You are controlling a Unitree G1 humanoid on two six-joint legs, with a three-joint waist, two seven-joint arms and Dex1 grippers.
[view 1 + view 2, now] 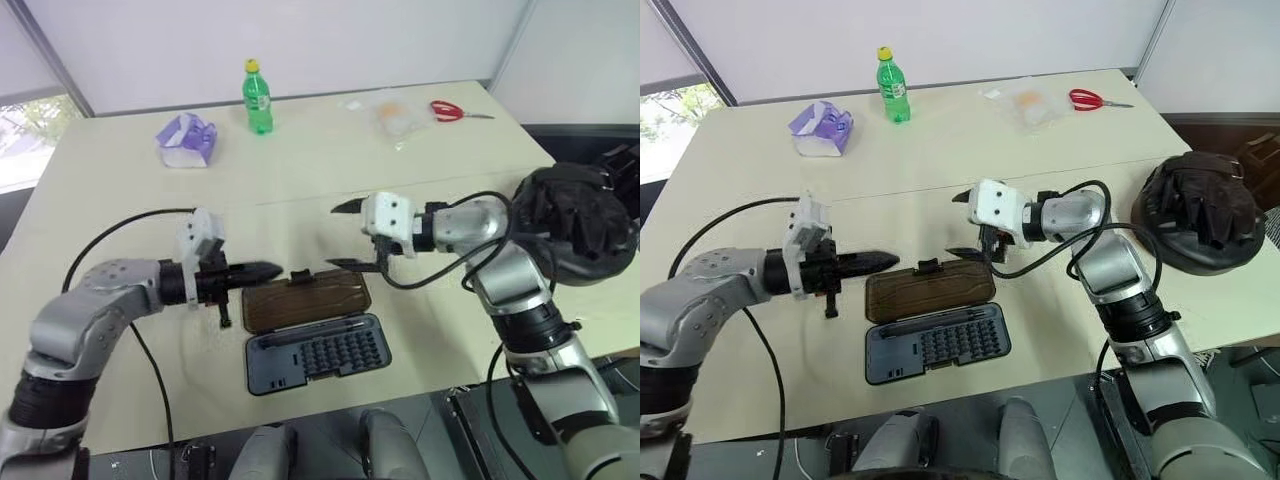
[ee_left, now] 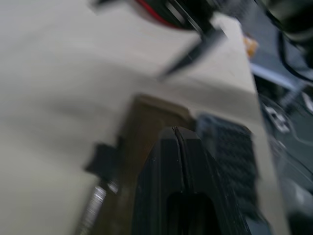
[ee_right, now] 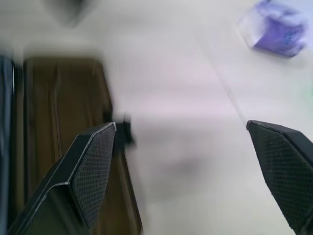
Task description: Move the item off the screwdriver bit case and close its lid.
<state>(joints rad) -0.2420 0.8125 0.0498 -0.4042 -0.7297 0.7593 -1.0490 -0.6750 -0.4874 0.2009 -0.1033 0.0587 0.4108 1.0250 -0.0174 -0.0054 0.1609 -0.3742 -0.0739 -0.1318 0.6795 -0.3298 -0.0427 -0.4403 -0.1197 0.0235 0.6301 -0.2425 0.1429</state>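
The screwdriver bit case [image 1: 315, 355] lies open near the table's front edge, its tray of bits showing. Its smoky brown lid [image 1: 305, 300] lies flat on the table behind the tray, with the black latch [image 1: 298, 275] at its far edge. The item [image 1: 575, 220], a lumpy black mound on a round base, sits at the table's right edge, well apart from the case. My left gripper [image 1: 265, 270] is shut and empty, pointing right just left of the latch. My right gripper [image 1: 347, 237] hangs open and empty above the lid's far right corner; its fingers [image 3: 93, 161] stand wide apart.
A green bottle [image 1: 258, 97] and a purple packet [image 1: 186, 140] stand at the back left. A clear plastic bag [image 1: 398, 115] and red-handled scissors [image 1: 452, 111] lie at the back right. Black cables [image 1: 120, 230] trail from both wrists over the table.
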